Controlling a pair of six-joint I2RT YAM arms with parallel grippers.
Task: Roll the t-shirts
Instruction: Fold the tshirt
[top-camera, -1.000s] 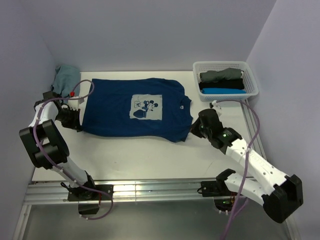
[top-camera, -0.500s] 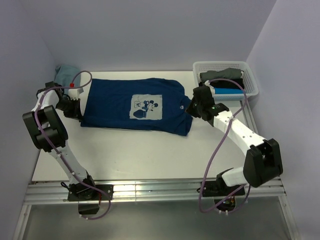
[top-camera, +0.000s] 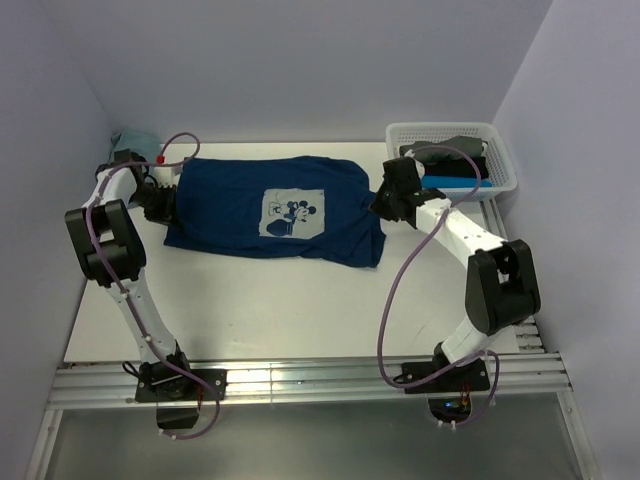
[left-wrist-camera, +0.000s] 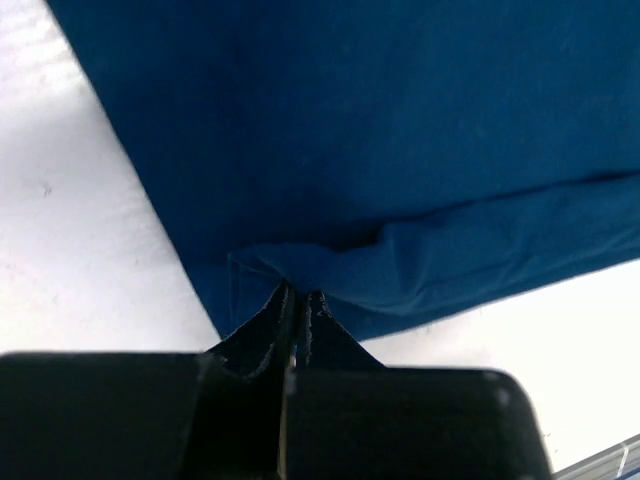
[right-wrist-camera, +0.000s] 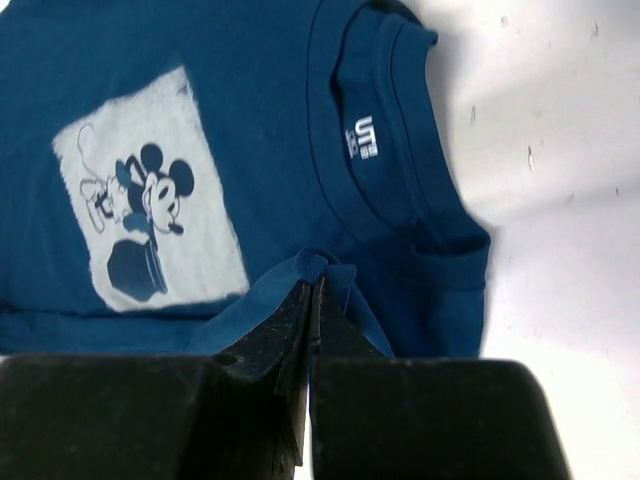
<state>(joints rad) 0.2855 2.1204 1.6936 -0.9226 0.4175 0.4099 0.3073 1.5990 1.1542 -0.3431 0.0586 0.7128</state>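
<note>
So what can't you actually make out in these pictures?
Top view: teal cloth in the far corner, half behind the left arm; garment type unclear.
Top view: folded clothes in the basket; too small to count.
Right wrist view: neck label small print, unreadable.
Left wrist view: navy t-shirt cut off by the edges.

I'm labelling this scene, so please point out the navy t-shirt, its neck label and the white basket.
navy t-shirt (top-camera: 272, 212): top external view, on its chest print.
neck label (right-wrist-camera: 366, 137): right wrist view, on its pale lettering inside the collar.
white basket (top-camera: 505, 158): top external view, on its right rim.
</note>
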